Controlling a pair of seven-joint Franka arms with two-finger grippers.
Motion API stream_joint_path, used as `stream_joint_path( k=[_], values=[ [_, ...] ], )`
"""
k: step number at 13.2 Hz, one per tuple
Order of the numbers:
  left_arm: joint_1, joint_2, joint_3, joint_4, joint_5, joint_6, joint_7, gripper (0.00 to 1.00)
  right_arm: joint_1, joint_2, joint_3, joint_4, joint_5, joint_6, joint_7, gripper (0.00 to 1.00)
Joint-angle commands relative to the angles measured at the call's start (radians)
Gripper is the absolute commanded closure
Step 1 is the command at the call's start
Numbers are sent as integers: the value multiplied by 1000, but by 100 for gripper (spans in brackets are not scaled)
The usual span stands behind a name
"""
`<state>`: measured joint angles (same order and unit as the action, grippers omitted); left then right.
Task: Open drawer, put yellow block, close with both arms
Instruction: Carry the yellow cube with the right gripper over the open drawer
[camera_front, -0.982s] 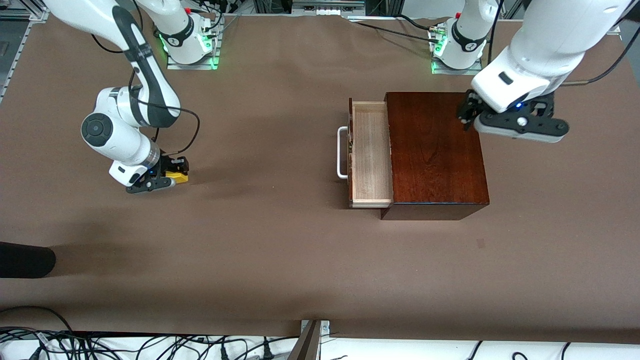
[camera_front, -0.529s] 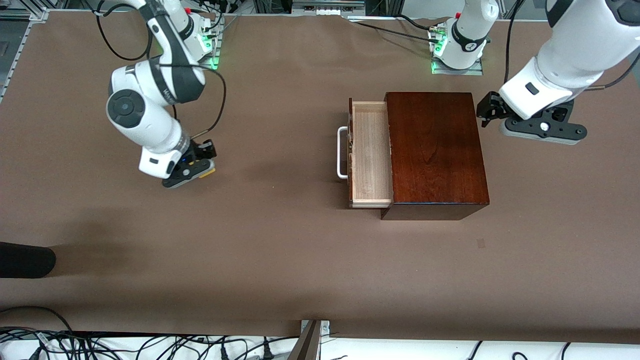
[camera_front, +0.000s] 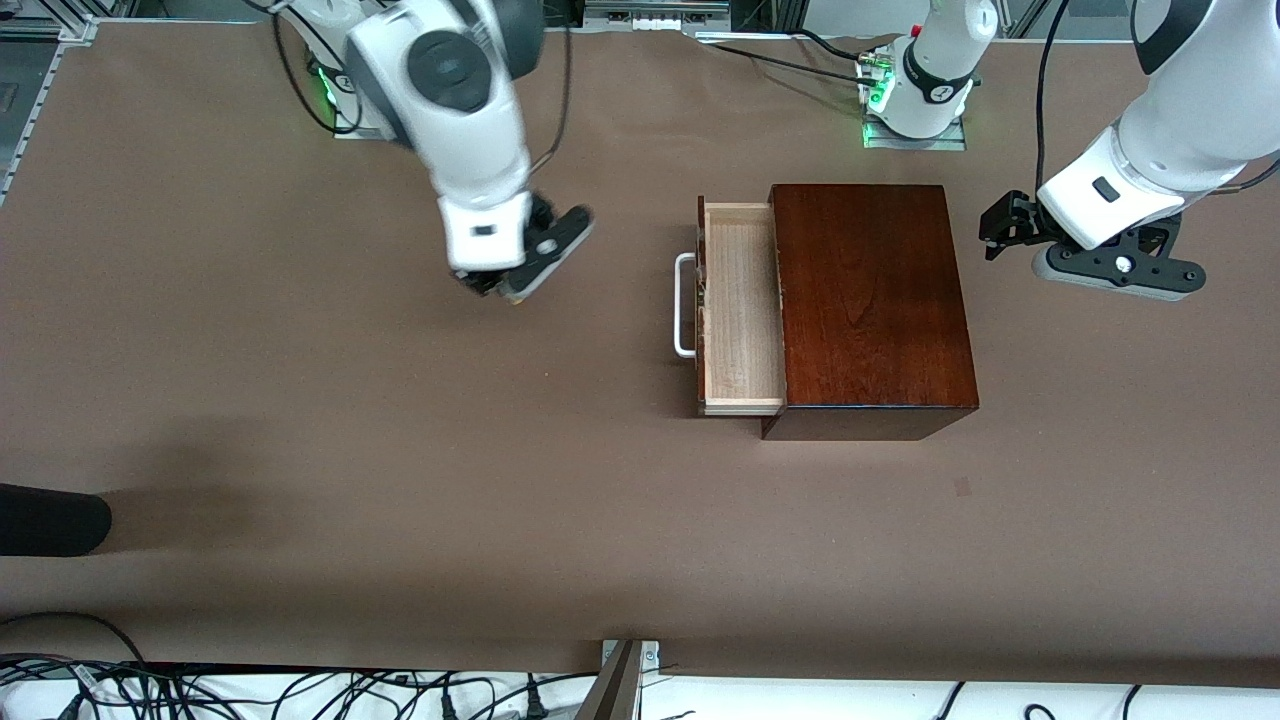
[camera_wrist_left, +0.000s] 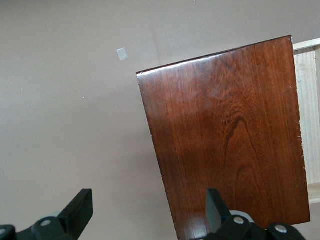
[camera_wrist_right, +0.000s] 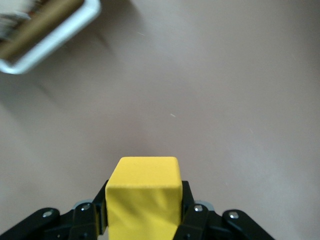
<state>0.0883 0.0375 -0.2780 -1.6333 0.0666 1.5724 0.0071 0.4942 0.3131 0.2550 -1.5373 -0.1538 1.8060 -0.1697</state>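
Drawer (camera_front: 742, 308) stands pulled out of the dark reddish-brown wooden box (camera_front: 870, 300), pale raw-wood floor showing bare, white bar handle (camera_front: 684, 305) on its front facing toward the right arm's end of the desk (camera_front: 400, 480). Right gripper (camera_front: 512, 285) is up in the air over open desk surface, not far from that handle, and it has the yellow block (camera_wrist_right: 143, 197) pinched between its 2 fingers (camera_wrist_right: 192, 207), clamped on both side faces, as the right wrist view shows plainly; in the front view only a sliver of yellow peeks out under the gripper. Same wrist view catches a corner of the white handle at the frame's edge, with brown desk under the block. Left gripper (camera_front: 1000, 235) hangs just beside the box, over the desk toward the left arm's end, clear of the glossy top, touching nothing. Its 2 fingers (camera_wrist_left: 79, 212) are spread wide apart with nothing between them, the box's top filling much of the left wrist view.
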Motion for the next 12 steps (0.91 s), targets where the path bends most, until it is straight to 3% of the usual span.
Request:
stream_joint_path(
  k=[1,6,12],
  values=[
    [27,-33,-3,-34,-22,12,33,0,87,141,-5,215,-21,-70,-5,99],
    [25,-31,-10,-31,-22,12,31,0,334,392,-22,503,-32,-2,-5,99],
    [16,-31,-10,-26,-22,12,24,0,415,428,-23,520,-95,67,-51,99]
  ],
)
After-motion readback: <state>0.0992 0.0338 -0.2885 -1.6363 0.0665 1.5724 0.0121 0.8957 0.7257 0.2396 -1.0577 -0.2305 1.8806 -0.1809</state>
